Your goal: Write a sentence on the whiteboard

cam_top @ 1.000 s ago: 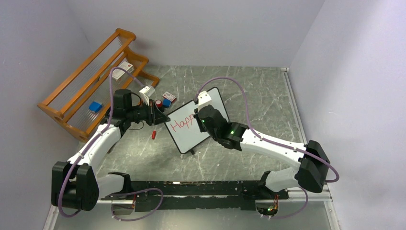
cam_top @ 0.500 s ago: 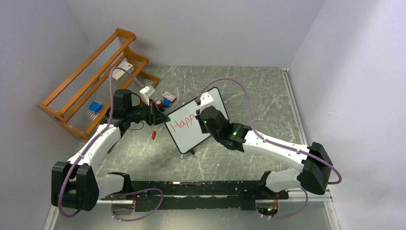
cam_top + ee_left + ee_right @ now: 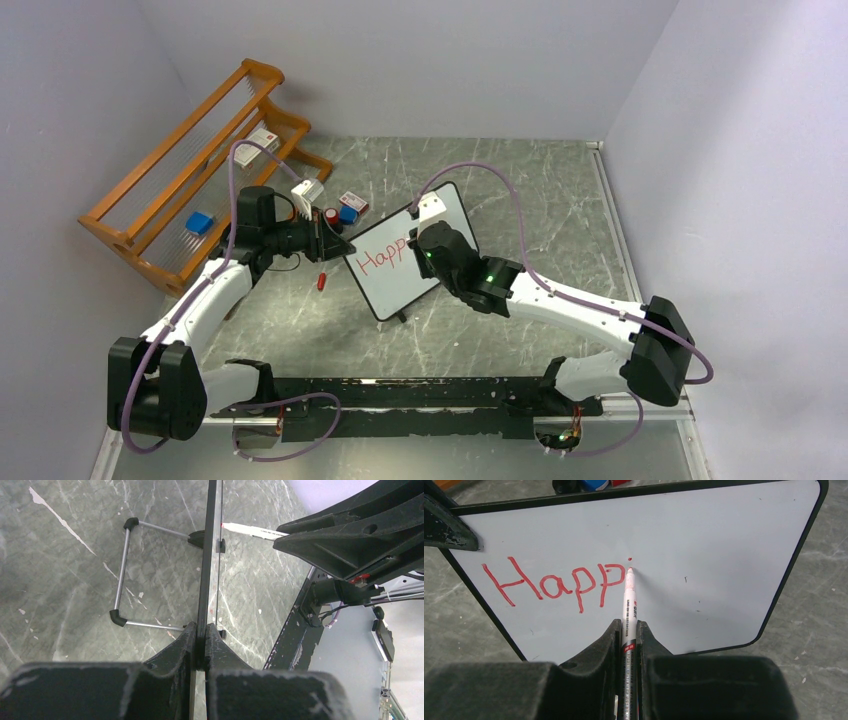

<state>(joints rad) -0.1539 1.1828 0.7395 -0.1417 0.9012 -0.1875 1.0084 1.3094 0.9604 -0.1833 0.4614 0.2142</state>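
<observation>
The whiteboard (image 3: 400, 275) stands tilted at mid-table; its face fills the right wrist view (image 3: 704, 545). Red lettering (image 3: 554, 582) on it reads "Happ", then only a small dot above the marker's tip. It also shows from above (image 3: 378, 259). My left gripper (image 3: 340, 246) is shut on the board's left edge, seen edge-on in the left wrist view (image 3: 201, 630). My right gripper (image 3: 626, 627) is shut on a white marker (image 3: 629, 597). The marker's red tip touches the board just right of the last letter. From above, the right gripper (image 3: 418, 240) hides the tip.
A wooden rack (image 3: 190, 190) lies at the far left. Small red and blue boxes (image 3: 347, 207) sit behind the board. A red cap (image 3: 321, 281) lies left of it. The board's wire stand (image 3: 122, 570) rests on the table. A black rail (image 3: 420, 392) runs along the near edge.
My right arm has drawn back a little and its wrist has shifted slightly to the right. The left arm and the board have not moved.
</observation>
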